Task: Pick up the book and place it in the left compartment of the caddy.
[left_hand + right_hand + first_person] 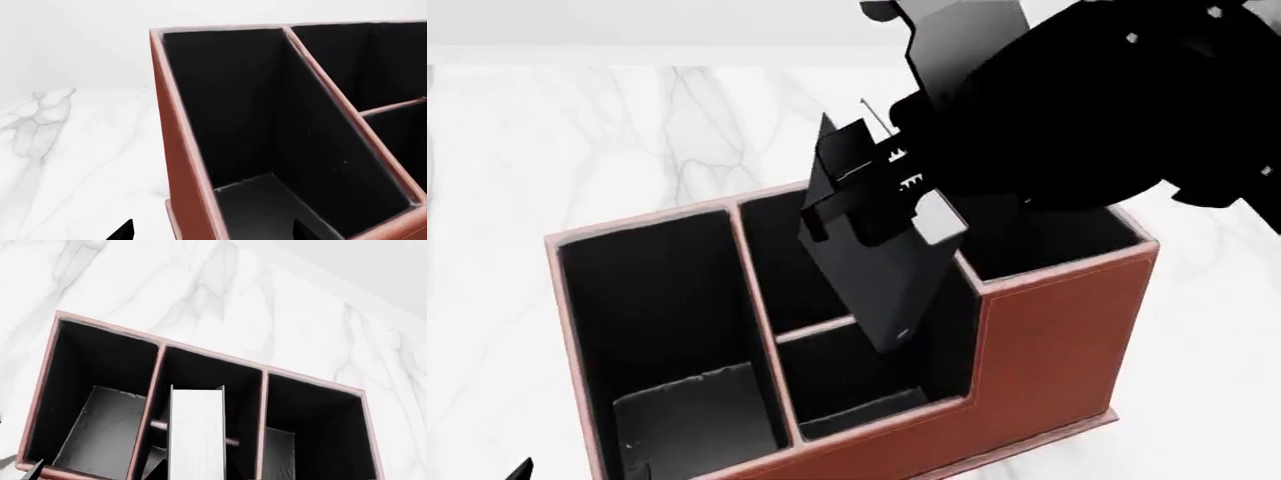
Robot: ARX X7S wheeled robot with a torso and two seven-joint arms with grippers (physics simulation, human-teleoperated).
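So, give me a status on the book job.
Done: the book is off the table, held in the right gripper above the caddy.
In hand: it hangs tilted over the divided middle sections, not the left compartment.
Left: shift it over that compartment, which is empty, then lower and release.

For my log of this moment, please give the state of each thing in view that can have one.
book: held in the air by the right gripper, tilted, above the caddy's middle sections
caddy: upright on the marble table
left compartment: nothing in it, book not yet there
left gripper: beside the caddy, fingers apart, holding nothing
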